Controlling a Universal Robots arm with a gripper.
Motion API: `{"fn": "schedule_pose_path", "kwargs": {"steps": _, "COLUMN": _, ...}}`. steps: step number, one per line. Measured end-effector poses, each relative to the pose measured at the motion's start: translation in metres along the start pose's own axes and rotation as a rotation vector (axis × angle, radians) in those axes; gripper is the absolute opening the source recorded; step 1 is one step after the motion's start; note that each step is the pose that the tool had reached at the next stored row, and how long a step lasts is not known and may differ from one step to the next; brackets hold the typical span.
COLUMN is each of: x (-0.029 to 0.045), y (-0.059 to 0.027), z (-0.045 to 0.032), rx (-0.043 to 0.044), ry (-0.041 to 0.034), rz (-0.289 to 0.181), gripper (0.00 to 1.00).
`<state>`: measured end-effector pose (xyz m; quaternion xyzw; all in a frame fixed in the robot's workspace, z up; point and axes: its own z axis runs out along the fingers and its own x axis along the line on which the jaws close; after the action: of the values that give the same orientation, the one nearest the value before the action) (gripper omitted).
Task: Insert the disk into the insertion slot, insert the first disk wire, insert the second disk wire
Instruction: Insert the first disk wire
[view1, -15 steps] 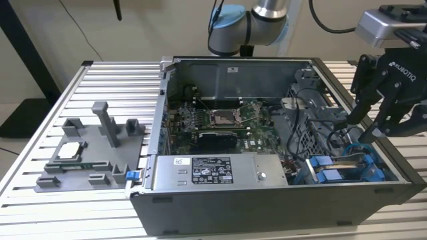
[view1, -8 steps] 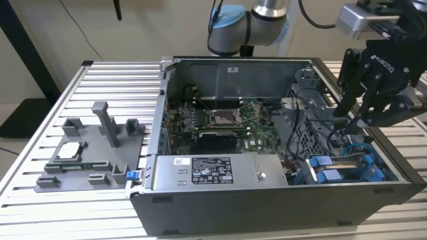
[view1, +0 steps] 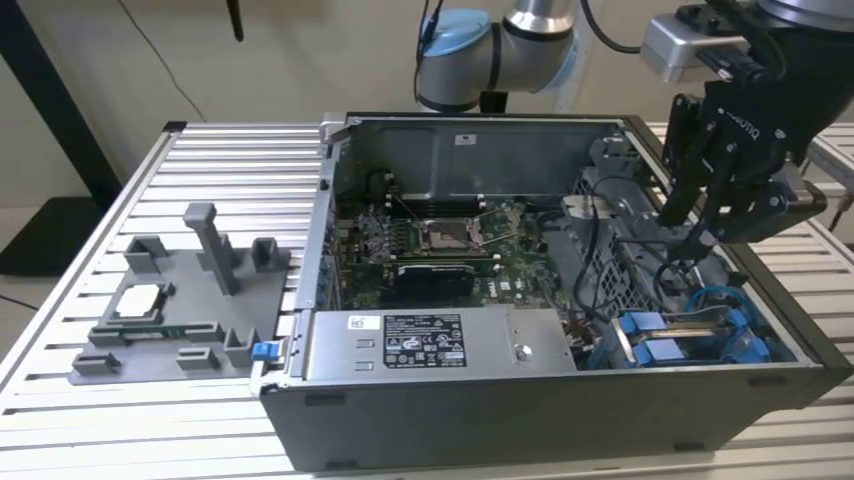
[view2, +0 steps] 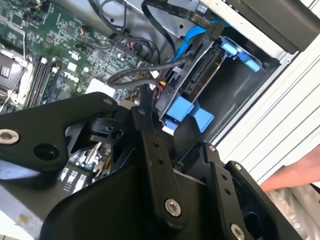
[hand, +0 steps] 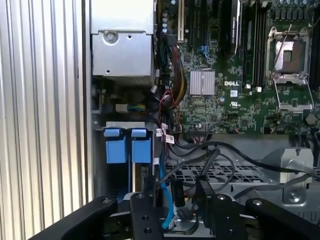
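The disk (view2: 202, 82) sits edge-on in the insertion slot (view1: 654, 350), framed by its bright blue carrier (view2: 182, 111), at the case corner on the exterior view's right. The slot's blue tabs (hand: 120, 147) also face the first wrist view. My gripper (view1: 691, 245) hangs just above the bay, open. Its black fingers (hand: 145, 212) stand apart, with a blue wire (hand: 162, 185) and black wires (view2: 145, 70) running between and past them. In the second wrist view my gripper (view2: 167, 125) hovers close over the carrier, touching nothing I can make out.
The open computer case holds a green motherboard (view1: 441, 250) with a silver processor socket (hand: 290, 55) and a grey power supply box (view1: 427, 345). A grey parts fixture (view1: 174, 310) stands on the slatted table. A person's hand (view2: 300, 172) rests outside the case.
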<state>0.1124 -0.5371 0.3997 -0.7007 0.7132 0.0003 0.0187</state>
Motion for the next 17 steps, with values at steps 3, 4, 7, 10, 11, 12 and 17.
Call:
{"fn": "schedule_pose_path", "kwargs": {"steps": 3, "x": -0.0004, "y": 0.0005, "z": 0.0021, "rx": 0.0218, "ry": 0.0055, "rz": -0.002, "gripper": 1.0}}
{"fn": "schedule_pose_path", "kwargs": {"steps": 4, "x": -0.0004, "y": 0.0005, "z": 0.0026, "rx": 0.025, "ry": 0.0099, "rz": -0.003, "gripper": 1.0}}
{"fn": "schedule_pose_path", "kwargs": {"steps": 7, "x": -0.0004, "y": 0.0006, "z": 0.0046, "rx": 0.0263, "ry": 0.0247, "rz": -0.012, "gripper": 1.0}}
{"fn": "schedule_pose_path", "kwargs": {"steps": 10, "x": -0.0004, "y": 0.0011, "z": 0.0083, "rx": 0.0339, "ry": 0.0271, "rz": -0.02, "gripper": 1.0}}
{"fn": "schedule_pose_path", "kwargs": {"steps": 11, "x": -0.0004, "y": 0.0011, "z": 0.0093, "rx": 0.0388, "ry": 0.0271, "rz": -0.022, "gripper": 1.0}}
{"fn": "schedule_pose_path", "kwargs": {"steps": 12, "x": -0.0004, "y": 0.0013, "z": 0.0102, "rx": 0.0437, "ry": 0.0269, "rz": -0.023, "gripper": 1.0}}
{"fn": "schedule_pose_path", "kwargs": {"steps": 17, "x": -0.0006, "y": 0.0022, "z": 0.0118, "rx": 0.0538, "ry": 0.0261, "rz": -0.026, "gripper": 1.0}}
